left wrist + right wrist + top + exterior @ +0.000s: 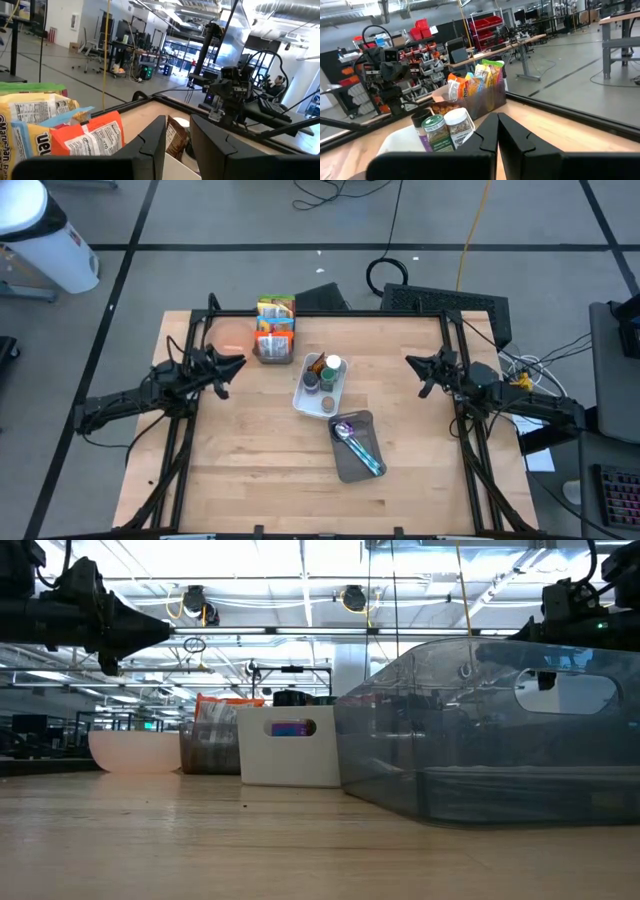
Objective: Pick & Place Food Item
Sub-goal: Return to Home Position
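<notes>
Wooden counter (250,470) stands in an open workshop with benches and racks behind it. Left hand (236,364) hangs above the counter's left part, clear of all items, its fingers (150,145) set to a narrow gap with nothing between them. Right hand (411,362) hangs above the right part, facing the left hand, its fingers (512,137) closed together and gripping nothing. White bin (303,402) lies between the two hands, nearer the left one. It contains the seasoning bottles, among them a white-lidded bottle (457,122), a green-lidded bottle (436,131) and a brown bottle (176,137), the first two upright. Black bin (272,356) sits just ahead of the left hand and to its far side, touching or nearly touching the white bin; noodle packs (276,320) stand on edge inside it, an orange pack (92,137) among them. Pale bowl (135,752) rests beside the black bin, close to the left hand. Clear grey bin (350,470) lies on the near side of the white bin, between the hands, and holds a silver spoon with purple and blue items.
</notes>
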Available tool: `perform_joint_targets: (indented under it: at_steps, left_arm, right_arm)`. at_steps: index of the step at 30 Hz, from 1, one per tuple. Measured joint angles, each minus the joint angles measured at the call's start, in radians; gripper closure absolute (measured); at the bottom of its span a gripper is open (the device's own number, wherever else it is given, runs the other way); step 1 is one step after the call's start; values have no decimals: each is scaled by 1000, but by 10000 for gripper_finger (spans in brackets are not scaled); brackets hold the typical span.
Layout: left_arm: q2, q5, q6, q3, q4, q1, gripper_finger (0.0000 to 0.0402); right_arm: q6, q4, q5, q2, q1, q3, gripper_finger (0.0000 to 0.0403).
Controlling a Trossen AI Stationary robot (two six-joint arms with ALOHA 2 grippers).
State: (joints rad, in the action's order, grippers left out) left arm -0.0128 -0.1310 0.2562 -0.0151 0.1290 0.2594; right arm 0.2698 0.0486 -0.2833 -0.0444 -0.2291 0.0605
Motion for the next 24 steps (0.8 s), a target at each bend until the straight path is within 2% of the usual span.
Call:
perform_joint_targets:
  at_steps: [24]
  left_arm:
    - [0, 0, 2, 0, 1, 0, 309]
  right_arm:
    - [-2, 52, -1, 0, 0, -1, 403]
